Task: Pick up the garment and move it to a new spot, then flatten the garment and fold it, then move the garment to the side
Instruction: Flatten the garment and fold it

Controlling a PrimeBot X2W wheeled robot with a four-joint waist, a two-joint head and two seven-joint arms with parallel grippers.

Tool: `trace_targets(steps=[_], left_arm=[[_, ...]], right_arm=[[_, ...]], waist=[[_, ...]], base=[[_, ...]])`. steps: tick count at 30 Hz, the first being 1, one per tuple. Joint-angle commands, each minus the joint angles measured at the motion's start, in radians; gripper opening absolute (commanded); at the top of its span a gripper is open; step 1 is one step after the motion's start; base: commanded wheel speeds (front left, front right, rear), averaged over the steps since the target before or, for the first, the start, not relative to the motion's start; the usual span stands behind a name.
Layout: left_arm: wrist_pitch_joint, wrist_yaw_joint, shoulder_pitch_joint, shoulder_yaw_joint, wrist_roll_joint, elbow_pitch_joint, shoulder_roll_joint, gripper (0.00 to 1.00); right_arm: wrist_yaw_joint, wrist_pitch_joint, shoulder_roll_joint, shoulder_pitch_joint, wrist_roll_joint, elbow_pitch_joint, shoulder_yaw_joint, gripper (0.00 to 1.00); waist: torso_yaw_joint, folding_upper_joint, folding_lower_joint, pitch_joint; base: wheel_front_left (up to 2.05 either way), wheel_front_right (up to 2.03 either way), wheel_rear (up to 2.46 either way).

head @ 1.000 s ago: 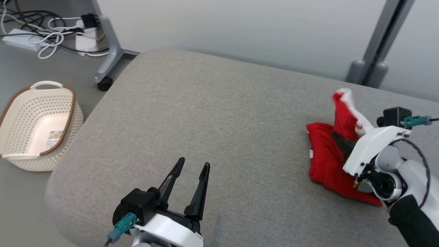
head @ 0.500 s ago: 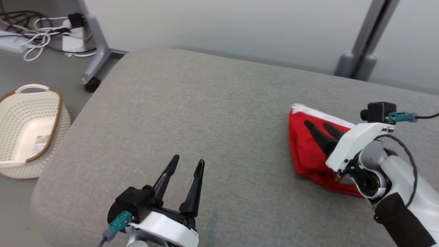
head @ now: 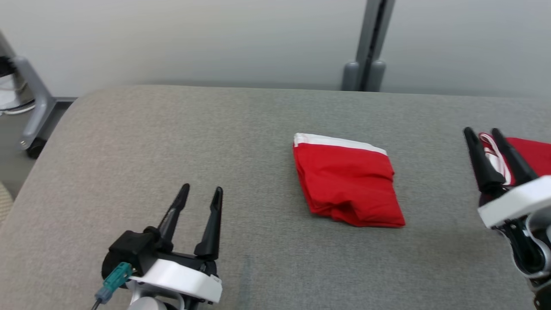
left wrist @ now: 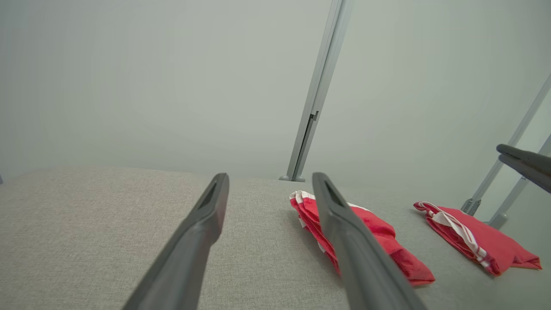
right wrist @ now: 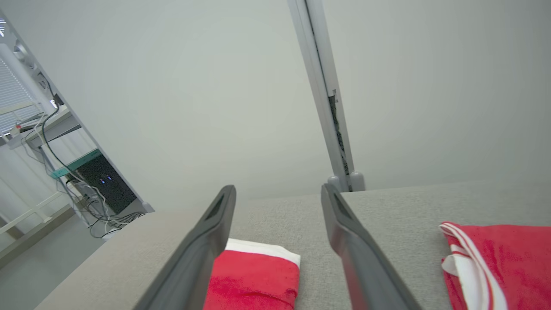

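Observation:
The garment [head: 348, 185] is red with a white band along its far edge. It lies folded on the grey cushioned surface [head: 172, 129], free of both grippers. My right gripper [head: 481, 131] stands open to its right with nothing between the fingers, in front of a second red garment [head: 529, 150] with white stripes. My left gripper [head: 201, 189] is open and empty at the lower left, well apart from the folded garment. The left wrist view shows my left gripper [left wrist: 270, 178], the folded garment [left wrist: 383, 232] and the striped one [left wrist: 478, 237]. In the right wrist view my right gripper [right wrist: 277, 191] is to the right of the folded garment [right wrist: 254, 280], with the striped garment [right wrist: 499, 258] at the right.
A grey post [head: 366, 43] rises behind the surface against a pale wall. A wheeled frame leg [head: 30, 116] stands on the floor at the left. In the right wrist view a desk with cables and a black box [right wrist: 103, 181] is at the far left.
The right gripper opened, let go of the garment and drew back to the right. The garment's raised flap dropped flat. The camera turned right, so the basket slid out of the picture.

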Motion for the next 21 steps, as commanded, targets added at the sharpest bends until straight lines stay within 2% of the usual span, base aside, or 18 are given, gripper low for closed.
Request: trace_targets(steps=[1,3,4,7,8,11,15,21], left_arm=[[-0.004,0.006,0.015,0.021,0.010,-0.009,0.013,1.00],[-0.004,0.015,0.016,0.045,0.024,-0.020,0.021,1.00],[-0.004,0.015,0.020,0.067,0.036,-0.026,0.027,1.00],[-0.004,0.022,0.033,0.101,0.059,-0.033,0.035,1.00],[-0.004,0.022,0.033,0.101,0.059,-0.033,0.035,1.00],[-0.004,0.018,0.045,0.129,0.078,-0.035,0.031,1.00],[-0.004,0.019,0.069,0.171,0.117,-0.030,0.023,1.00],[-0.004,-0.002,0.094,0.196,0.180,-0.015,0.012,1.00]], right_arm=[[0.001,-0.034,-0.010,0.044,-0.048,-0.028,-0.038,1.00],[0.001,-0.064,-0.001,0.093,-0.112,-0.067,-0.095,1.00],[0.001,-0.083,0.021,0.150,-0.184,-0.112,-0.152,1.00],[0.001,-0.099,0.078,0.245,-0.288,-0.181,-0.231,1.00],[0.001,-0.099,0.078,0.245,-0.288,-0.181,-0.231,1.00],[0.001,-0.110,0.142,0.333,-0.379,-0.242,-0.294,1.00],[0.000,-0.118,0.190,0.414,-0.497,-0.261,-0.326,1.00],[0.000,-0.122,0.235,0.449,-0.558,-0.278,-0.363,1.00]], waist=[[-0.044,0.0000,0.0000,-0.007],[-0.062,0.0000,0.0000,-0.007],[-0.076,0.0000,0.0000,-0.006],[-0.091,0.0000,0.0000,-0.011],[-0.091,0.0000,0.0000,-0.011],[-0.099,0.0000,0.0000,-0.015],[-0.111,0.0000,0.0000,-0.021],[-0.111,0.0000,0.0000,-0.025]], base=[[0.00,0.00,0.00],[0.00,0.00,0.00],[0.00,0.00,0.00],[0.00,0.00,0.00],[0.00,0.00,0.00],[0.00,0.00,0.00],[0.00,0.00,0.00],[0.00,0.00,0.00]])
